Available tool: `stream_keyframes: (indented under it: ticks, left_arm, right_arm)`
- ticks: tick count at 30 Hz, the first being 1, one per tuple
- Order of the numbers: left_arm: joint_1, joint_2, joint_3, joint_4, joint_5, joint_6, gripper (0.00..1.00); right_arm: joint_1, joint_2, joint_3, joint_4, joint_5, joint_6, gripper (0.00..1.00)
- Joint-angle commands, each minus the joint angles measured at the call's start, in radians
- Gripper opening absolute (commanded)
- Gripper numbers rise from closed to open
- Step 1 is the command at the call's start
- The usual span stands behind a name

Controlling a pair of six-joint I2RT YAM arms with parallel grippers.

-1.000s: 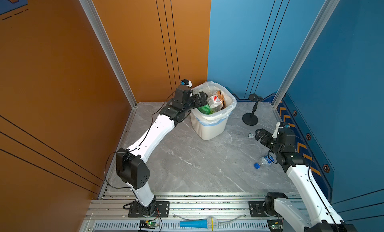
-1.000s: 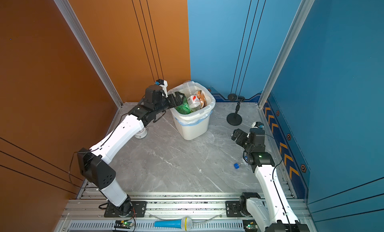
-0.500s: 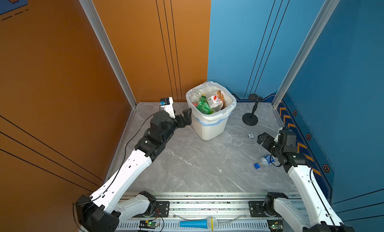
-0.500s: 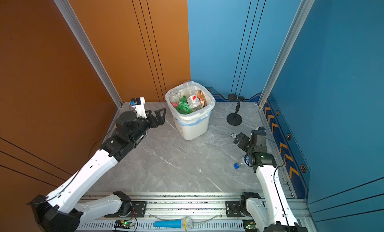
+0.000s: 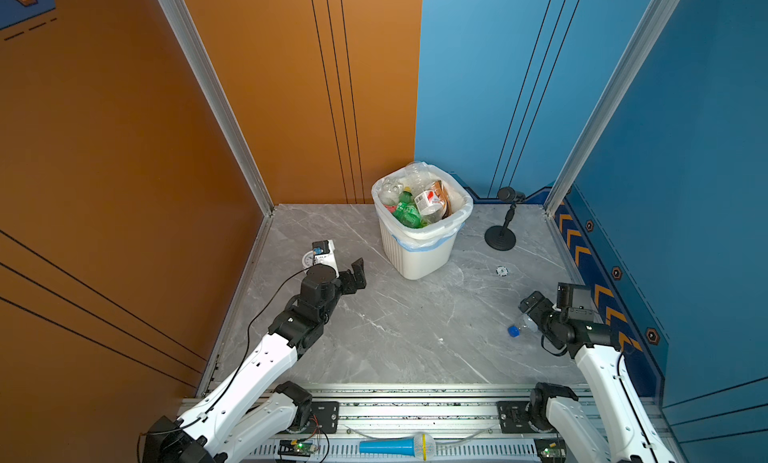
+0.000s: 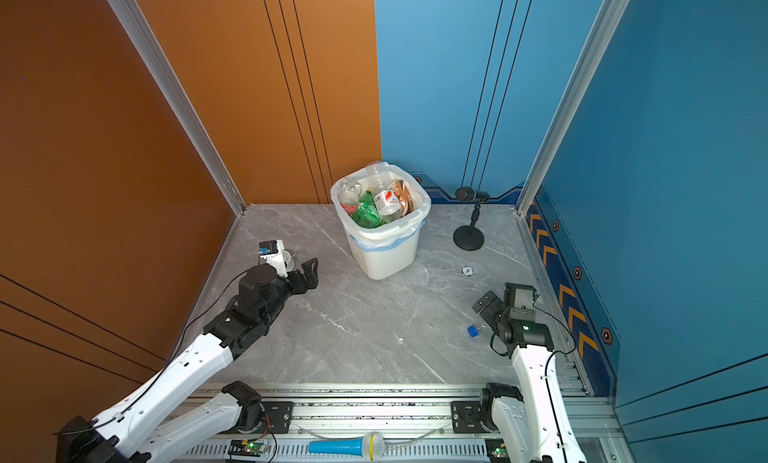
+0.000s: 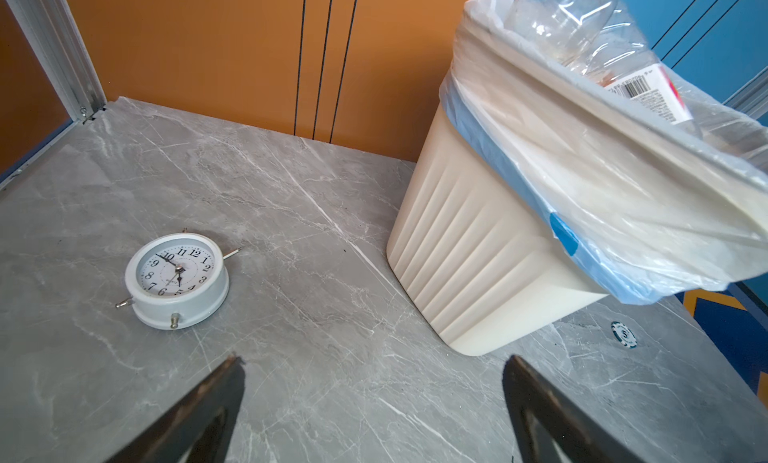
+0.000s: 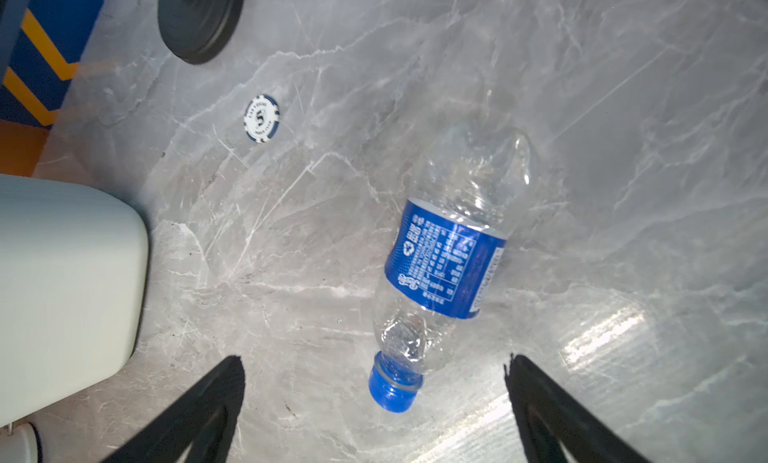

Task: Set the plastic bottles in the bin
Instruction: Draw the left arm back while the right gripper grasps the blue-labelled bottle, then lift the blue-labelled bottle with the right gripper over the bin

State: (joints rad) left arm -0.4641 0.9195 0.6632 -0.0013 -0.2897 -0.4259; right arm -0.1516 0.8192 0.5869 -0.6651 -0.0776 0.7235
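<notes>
The white ribbed bin stands at the back, its bag full of several plastic bottles; one clear bottle sticks above the rim. One more clear bottle with a blue label and blue cap lies on the floor at the right. My right gripper hovers open just over it, with the cap between the fingers and untouched. My left gripper is open and empty, well above the floor left of the bin.
A small white alarm clock lies flat beside the left gripper. A black round-based stand stands right of the bin. A poker chip lies between bin and right gripper. Walls close three sides.
My left arm has drawn back from the bin's rim and come down near the clock, open and empty. My right gripper has sunk a little closer over the floor bottle.
</notes>
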Motion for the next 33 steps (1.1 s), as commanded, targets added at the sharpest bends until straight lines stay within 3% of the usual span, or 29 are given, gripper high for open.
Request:
stream_keyframes:
  ticks: [1, 14, 21, 33]
  left_arm:
    - [0.016, 0.002, -0.007, 0.015, -0.022, 0.016, 0.98]
    - [0.079, -0.038, -0.054, 0.008, 0.003, -0.038, 0.98]
    - [0.117, -0.059, -0.069, 0.003, 0.033, -0.077, 0.98]
    - [0.161, -0.054, -0.089, 0.001, 0.048, -0.13, 0.98]
  right_arm:
    - [-0.008, 0.031, -0.038, 0.015, 0.02, 0.032, 1.0]
    - [-0.061, 0.284, -0.085, 0.262, -0.008, -0.002, 0.97]
    - [-0.072, 0.332, -0.105, 0.339, -0.027, -0.008, 0.73]
    - [-0.055, 0.23, -0.051, 0.315, -0.03, -0.045, 0.57]
